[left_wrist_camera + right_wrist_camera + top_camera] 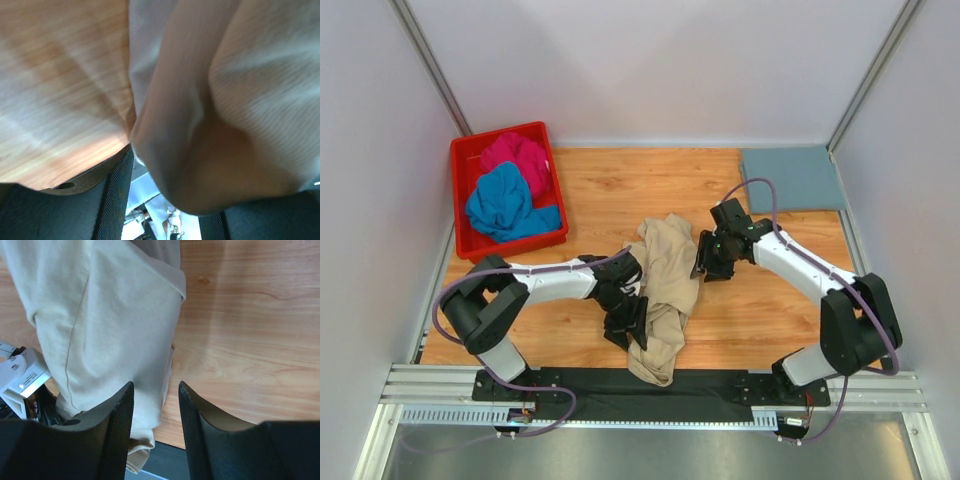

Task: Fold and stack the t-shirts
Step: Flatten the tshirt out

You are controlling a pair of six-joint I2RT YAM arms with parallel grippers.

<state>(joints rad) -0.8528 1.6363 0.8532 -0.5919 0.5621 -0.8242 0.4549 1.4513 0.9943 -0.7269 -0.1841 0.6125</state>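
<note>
- Top view: four t-shirts, one of each colour. The beige t-shirt point(665, 280) lies crumpled on the table point(620, 190). Its long axis runs from far to near, and its near end hangs over the table's near edge.
- Far left of the beige t-shirt stands one red bin point(458, 200). In it a magenta t-shirt point(520, 155) is bunched at the far side and a bright blue t-shirt point(500, 200) at the near side.
- Far right of the beige t-shirt a grey-blue t-shirt point(790, 178) lies flat and folded in the table's corner.
- The left tool point(628, 325) is at the beige t-shirt's near left edge, touching it. The right tool point(705, 262) is just beside its right edge.
- Left wrist view: a thick beige fold bulges over the gap between the fingers point(116, 200). They stand apart, but I cannot tell whether they press the cloth.
- Right wrist view: the fingers point(117, 425) are apart and clamp nothing. The cloth's edge hangs behind the left one, with bare table to its right.
</note>
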